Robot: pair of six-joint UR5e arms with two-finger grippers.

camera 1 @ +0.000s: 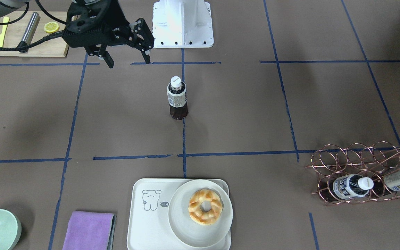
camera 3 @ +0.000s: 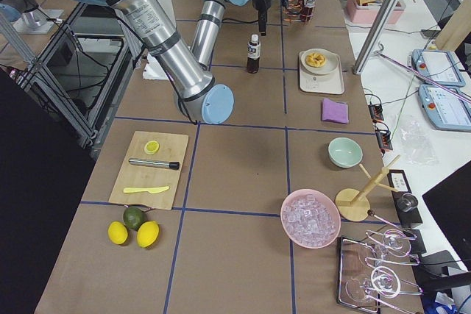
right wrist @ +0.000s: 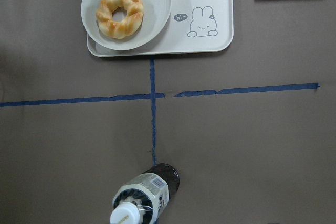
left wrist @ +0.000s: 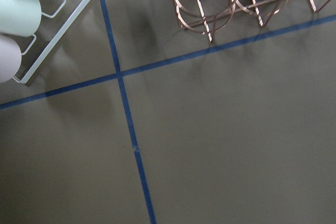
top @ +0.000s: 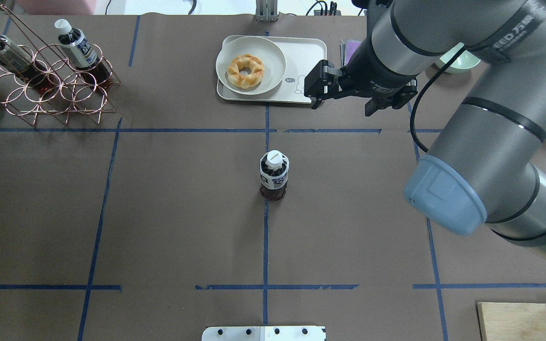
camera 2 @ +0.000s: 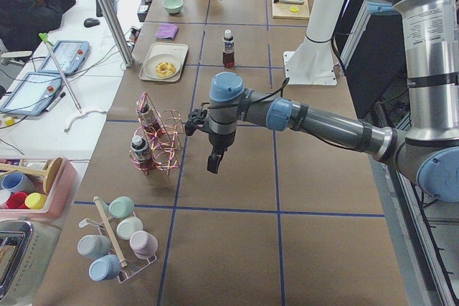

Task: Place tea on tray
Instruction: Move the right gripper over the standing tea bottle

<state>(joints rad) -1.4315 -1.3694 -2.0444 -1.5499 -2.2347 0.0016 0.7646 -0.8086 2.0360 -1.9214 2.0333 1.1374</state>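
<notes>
While the clear tea (camera 1: 177, 99) stands cylindrical, the tray (camera 1: 141, 229) lies round-cornered.

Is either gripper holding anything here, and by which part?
The right gripper is open and empty; the tea stands free, untouched. The left gripper is open and empty too.

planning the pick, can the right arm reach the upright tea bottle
Probably yes: the small clear plastic bottle of dark tea stands alone, right gripper nearby, jaws open.
</notes>
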